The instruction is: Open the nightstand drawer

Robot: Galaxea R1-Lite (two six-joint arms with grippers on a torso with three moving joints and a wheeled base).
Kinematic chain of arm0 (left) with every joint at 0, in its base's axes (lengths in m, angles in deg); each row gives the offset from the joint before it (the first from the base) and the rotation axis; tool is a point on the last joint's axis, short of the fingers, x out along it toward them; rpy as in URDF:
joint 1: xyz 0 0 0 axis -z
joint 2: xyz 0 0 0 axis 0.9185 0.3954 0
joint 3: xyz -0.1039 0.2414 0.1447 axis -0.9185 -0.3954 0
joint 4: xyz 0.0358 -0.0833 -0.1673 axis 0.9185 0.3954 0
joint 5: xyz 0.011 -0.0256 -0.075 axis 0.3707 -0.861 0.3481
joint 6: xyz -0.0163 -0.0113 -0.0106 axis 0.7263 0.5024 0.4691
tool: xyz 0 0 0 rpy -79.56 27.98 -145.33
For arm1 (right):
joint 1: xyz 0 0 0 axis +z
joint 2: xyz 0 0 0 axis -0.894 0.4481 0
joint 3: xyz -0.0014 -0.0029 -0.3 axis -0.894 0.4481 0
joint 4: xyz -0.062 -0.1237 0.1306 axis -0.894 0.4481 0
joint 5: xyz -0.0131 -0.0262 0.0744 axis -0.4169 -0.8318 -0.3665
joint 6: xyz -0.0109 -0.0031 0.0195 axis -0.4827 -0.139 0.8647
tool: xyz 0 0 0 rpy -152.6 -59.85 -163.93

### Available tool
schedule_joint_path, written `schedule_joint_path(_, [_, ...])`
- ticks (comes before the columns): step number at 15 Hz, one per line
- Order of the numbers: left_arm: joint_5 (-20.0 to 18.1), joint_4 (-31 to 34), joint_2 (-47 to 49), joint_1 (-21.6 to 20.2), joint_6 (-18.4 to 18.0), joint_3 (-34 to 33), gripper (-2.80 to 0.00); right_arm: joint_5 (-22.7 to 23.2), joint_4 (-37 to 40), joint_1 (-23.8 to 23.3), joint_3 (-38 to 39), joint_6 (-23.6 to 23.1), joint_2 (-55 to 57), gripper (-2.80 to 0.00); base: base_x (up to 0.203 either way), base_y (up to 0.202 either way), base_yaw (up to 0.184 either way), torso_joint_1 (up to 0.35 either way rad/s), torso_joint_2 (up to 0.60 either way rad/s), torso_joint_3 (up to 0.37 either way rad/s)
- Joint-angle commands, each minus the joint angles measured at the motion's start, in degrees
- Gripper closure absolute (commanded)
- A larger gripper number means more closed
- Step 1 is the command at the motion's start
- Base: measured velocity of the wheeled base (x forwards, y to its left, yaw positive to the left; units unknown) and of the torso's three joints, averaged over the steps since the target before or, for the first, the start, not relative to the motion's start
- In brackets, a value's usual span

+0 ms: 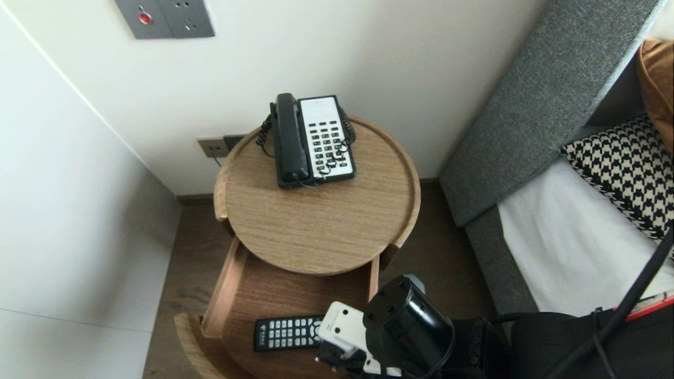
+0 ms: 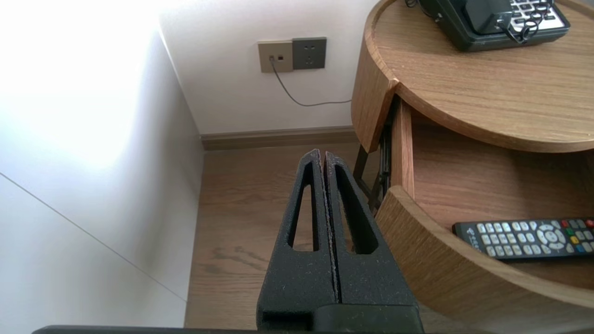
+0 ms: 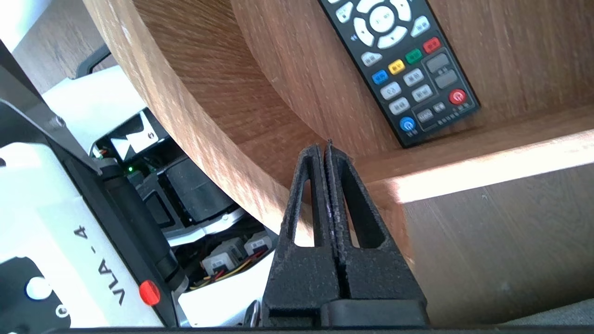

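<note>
**Operator:** How is my right pincer?

**Spotter:** Your right pincer [image 3: 326, 147] is clenched, fingers pressed together with nothing between them. Its tips sit by the drawer [image 3: 195, 93], where the curved front meets the side wall. I cannot tell whether they touch the wood. The remote control [image 3: 399, 65] lies near them, apart.

**Operator:** And the left?

**Spotter:** Your left pincer [image 2: 323, 155] is also clenched and empty, over the floor [image 2: 241, 222] beside the drawer's front.

**Operator:** Any writing?

**Spotter:** "VLA - 4" on the white casing [image 3: 69, 260]. The remote's key labels are too small to read.

**Operator:** Room to move?

**Spotter:** In the head view the remote lies flat at lower centre. Bare drawer floor separates it from the overhanging round table top [image 1: 321, 221]. The telephone [image 1: 313, 139] sits upper centre, with the wall [image 1: 68, 210] at left and the bed [image 1: 574, 247] at right.
</note>
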Motion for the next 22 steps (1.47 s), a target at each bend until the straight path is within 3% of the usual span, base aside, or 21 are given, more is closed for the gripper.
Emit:
schedule_joint_path(1, [0.0,-0.1,-0.3,0.0,0.0,-2.3,0.0,0.0,-0.1,0.1,0.7,-0.1,-0.6,0.0,0.0,0.0,0.0,0.0,0.0,0.0])
schedule_joint_path(6, [0.0,-0.1,-0.3,0.0,0.0,-2.3,0.0,0.2,0.0,0.8,3.8,-0.2,-2.7,0.0,0.0,0.0,0.0,0.0,0.0,0.0])
schedule_joint_path(11, [0.0,0.0,-0.3,0.0,0.0,-2.3,0.0,-0.7,-0.3,-0.5,0.9,-0.2,-3.3,0.0,0.0,0.0,0.0,0.0,0.0,0.0])
schedule_joint_path(16, [0.0,0.0,-0.2,0.0,0.0,-2.3,0.0,-3.8,1.4,-10.1,-6.5,-0.7,-8.1,0.0,0.0,0.0,0.0,0.0,0.0,0.0])
schedule_joint_path(19, [0.0,0.3,-0.2,0.0,0.1,-2.3,0.0,-6.7,7.4,-16.2,-11.6,-0.8,-13.1,0.0,0.0,0.0,0.0,0.0,0.0,0.0])
schedule_joint_path(22, [-0.1,0.6,-0.1,0.0,0.1,-2.3,0.0,-9.7,12.2,-18.4,-15.4,-0.9,-18.0,0.0,0.0,0.0,0.0,0.0,0.0,0.0])
